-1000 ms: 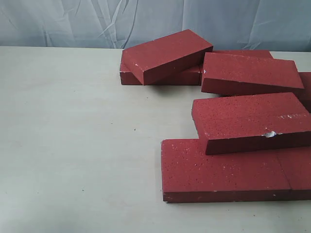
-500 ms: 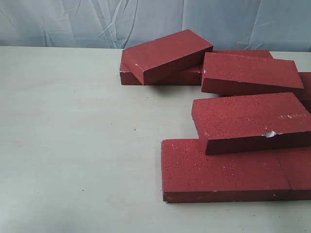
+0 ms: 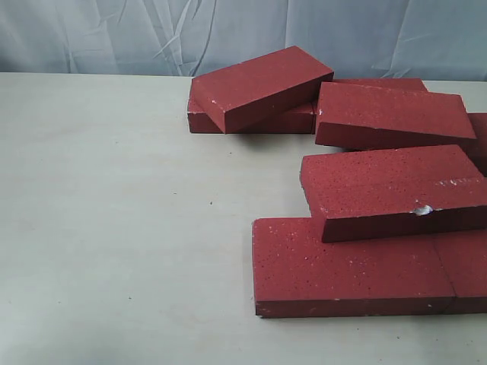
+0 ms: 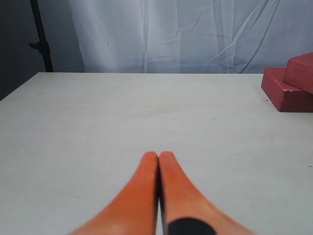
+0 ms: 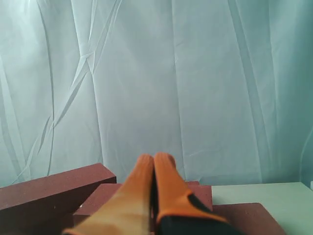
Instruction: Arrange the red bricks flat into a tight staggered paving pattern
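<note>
Looking at the exterior view, I see the bricks heaped along the desk's right side, several leaning on others. In the left wrist view, my left hand is pressed together over bare desk. In the right wrist view, my right hand is pressed together above the heap. I'd spread it wide and lift the topmost leaning brick first.

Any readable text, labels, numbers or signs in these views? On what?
None readable. The red bricks carry only speckles, white chips and scuffs; the table, the curtain, the left gripper and the right gripper show no lettering.
</note>
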`<state>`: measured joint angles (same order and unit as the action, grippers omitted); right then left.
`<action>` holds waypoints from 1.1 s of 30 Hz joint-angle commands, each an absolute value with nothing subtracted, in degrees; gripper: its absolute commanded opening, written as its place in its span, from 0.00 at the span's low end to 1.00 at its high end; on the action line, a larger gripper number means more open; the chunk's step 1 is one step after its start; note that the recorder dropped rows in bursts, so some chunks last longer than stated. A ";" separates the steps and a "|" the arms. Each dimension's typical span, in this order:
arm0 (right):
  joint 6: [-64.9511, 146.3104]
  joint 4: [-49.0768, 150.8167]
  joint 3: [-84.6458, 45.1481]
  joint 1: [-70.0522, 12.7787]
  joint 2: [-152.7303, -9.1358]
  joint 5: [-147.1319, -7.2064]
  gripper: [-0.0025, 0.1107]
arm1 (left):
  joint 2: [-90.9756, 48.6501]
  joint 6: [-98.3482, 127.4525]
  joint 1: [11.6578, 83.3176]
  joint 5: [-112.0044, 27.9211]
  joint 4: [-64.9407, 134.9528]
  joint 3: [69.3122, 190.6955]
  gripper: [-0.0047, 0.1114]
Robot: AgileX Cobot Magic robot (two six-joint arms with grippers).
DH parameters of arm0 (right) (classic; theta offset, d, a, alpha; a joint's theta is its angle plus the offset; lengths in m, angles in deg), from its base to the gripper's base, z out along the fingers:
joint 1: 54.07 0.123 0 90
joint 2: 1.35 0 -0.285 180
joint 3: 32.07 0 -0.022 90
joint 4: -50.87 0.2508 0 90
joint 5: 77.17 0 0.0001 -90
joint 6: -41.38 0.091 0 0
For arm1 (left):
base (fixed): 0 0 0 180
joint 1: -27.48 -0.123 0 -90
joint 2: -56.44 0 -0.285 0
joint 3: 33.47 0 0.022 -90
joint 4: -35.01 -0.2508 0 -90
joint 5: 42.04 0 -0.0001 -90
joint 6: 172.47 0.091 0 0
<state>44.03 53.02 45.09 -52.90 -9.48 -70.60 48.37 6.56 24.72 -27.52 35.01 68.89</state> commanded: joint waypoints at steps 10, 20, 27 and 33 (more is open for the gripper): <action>43.94 53.01 45.15 -52.80 -9.14 -67.75 0.02 | 48.65 6.26 24.68 -28.31 35.01 69.31 0.04; 43.94 53.01 45.15 -52.80 -9.14 -67.65 0.02 | 48.65 6.26 24.68 -28.31 35.01 69.31 0.04; 43.94 52.72 39.88 -52.80 -9.51 -68.27 0.02 | 48.65 6.26 24.68 -28.31 35.01 69.31 0.04; 43.94 52.72 34.26 -52.80 -14.35 -71.37 0.02 | 48.65 6.26 24.68 -28.31 35.01 69.31 0.04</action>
